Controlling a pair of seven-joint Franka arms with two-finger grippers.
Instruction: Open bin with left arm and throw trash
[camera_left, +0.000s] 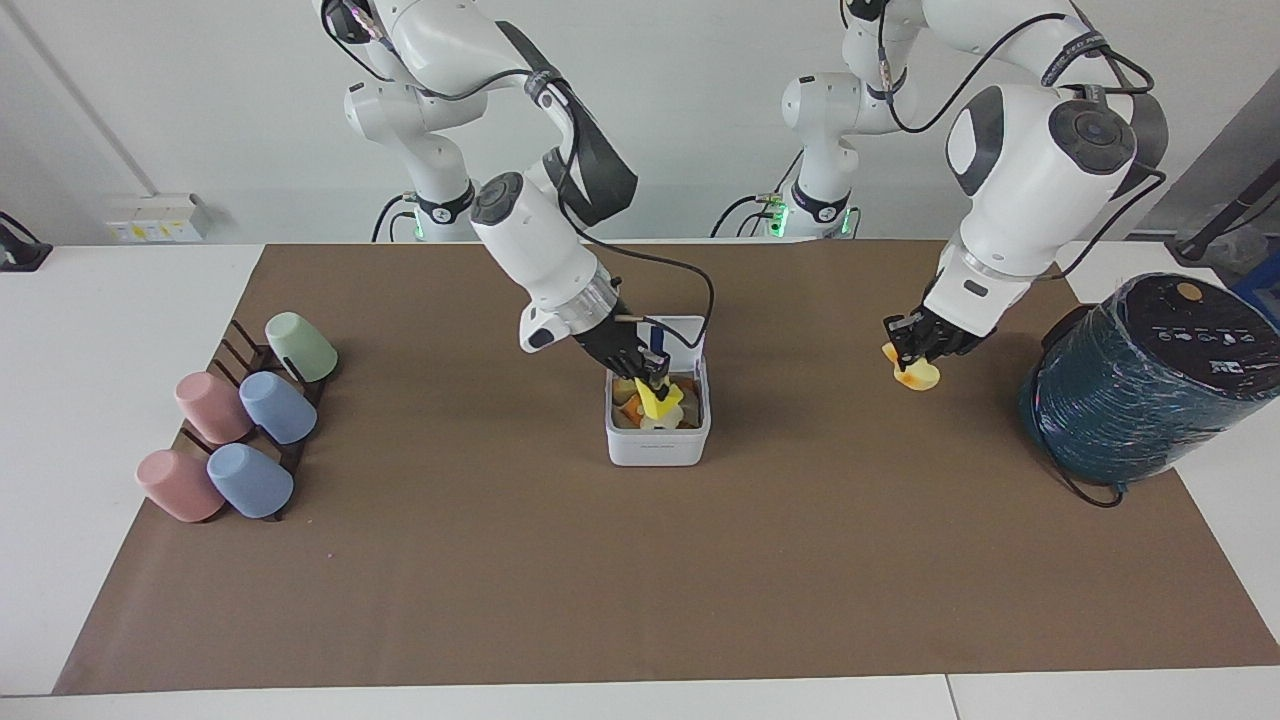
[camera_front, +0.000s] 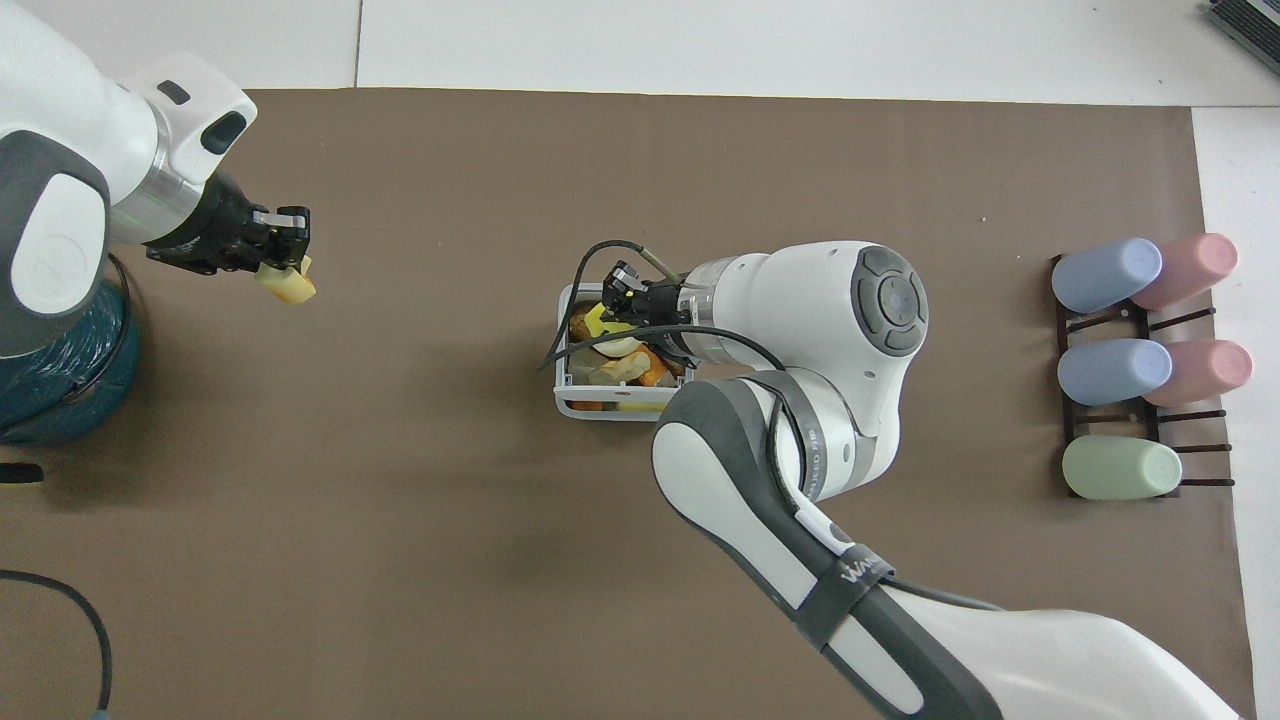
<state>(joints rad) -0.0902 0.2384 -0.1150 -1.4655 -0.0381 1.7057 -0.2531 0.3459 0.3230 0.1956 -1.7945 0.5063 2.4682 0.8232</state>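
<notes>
The white bin (camera_left: 657, 446) stands mid-table with its lid (camera_left: 688, 328) hinged up, and holds several cream and orange scraps (camera_front: 622, 368). My right gripper (camera_left: 652, 374) is over the bin's opening, opening to let go of the bright yellow notched piece (camera_left: 661, 400), which hangs just above the scraps; it also shows in the overhead view (camera_front: 596, 321). My left gripper (camera_left: 908, 350) is toward the left arm's end of the table. It is shut on the pale yellow wedge with an orange edge (camera_left: 916, 376), well above the mat. The overhead view shows the bin (camera_front: 562, 398), my right gripper (camera_front: 618, 296), my left gripper (camera_front: 284, 246) and the wedge (camera_front: 290, 287).
A big dark teal cylinder (camera_left: 1140, 385) stands at the left arm's end, beside my left gripper. A dark rack with several pastel cups (camera_left: 240, 430) lies at the right arm's end. A brown mat (camera_left: 640, 580) covers the table.
</notes>
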